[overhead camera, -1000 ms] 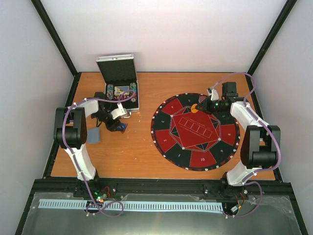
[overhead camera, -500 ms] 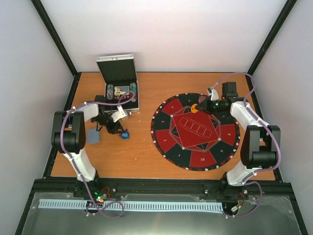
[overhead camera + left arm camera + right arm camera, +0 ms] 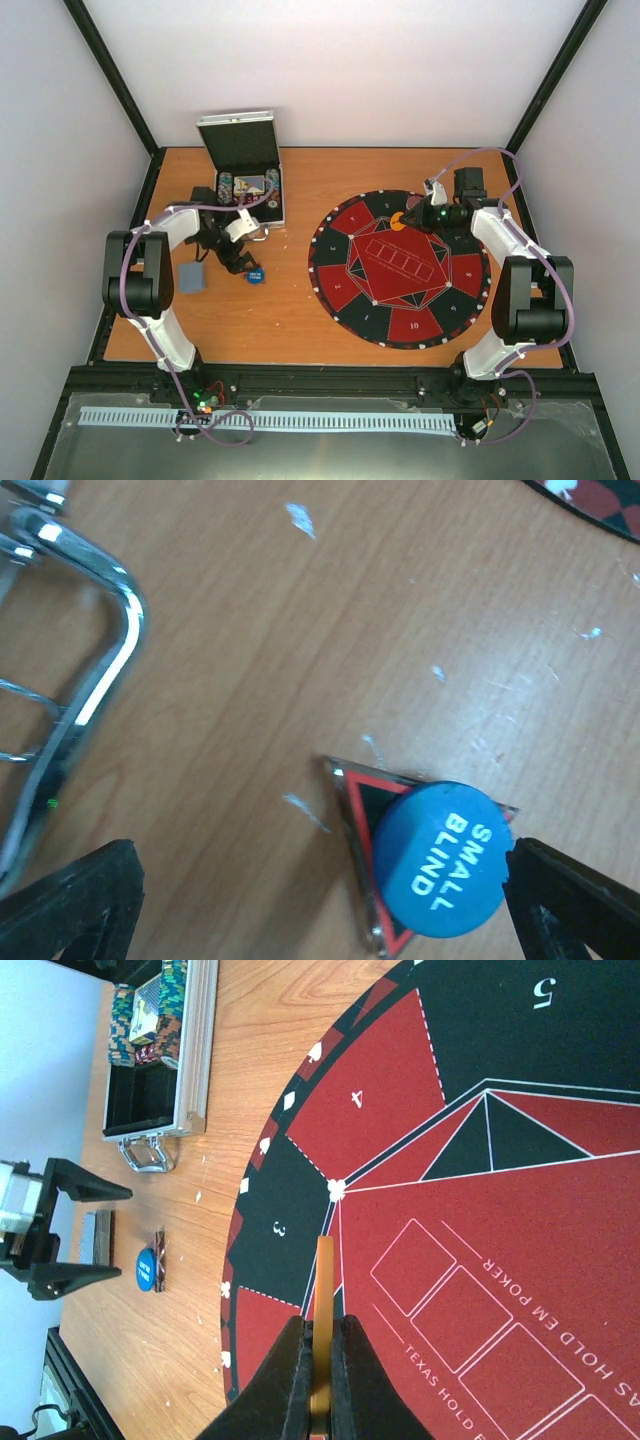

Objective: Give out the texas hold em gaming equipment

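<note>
Two marker discs
The left jaws are spread open about the round blue plastic disc (image 3: 440,872); a thin orange disc (image 3: 323,1290), seemingly plastic, is clamped in the right jaws.

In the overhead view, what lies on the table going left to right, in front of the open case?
First the grey-blue stack of cards → blue disc → round red-and-black poker mat.
</note>
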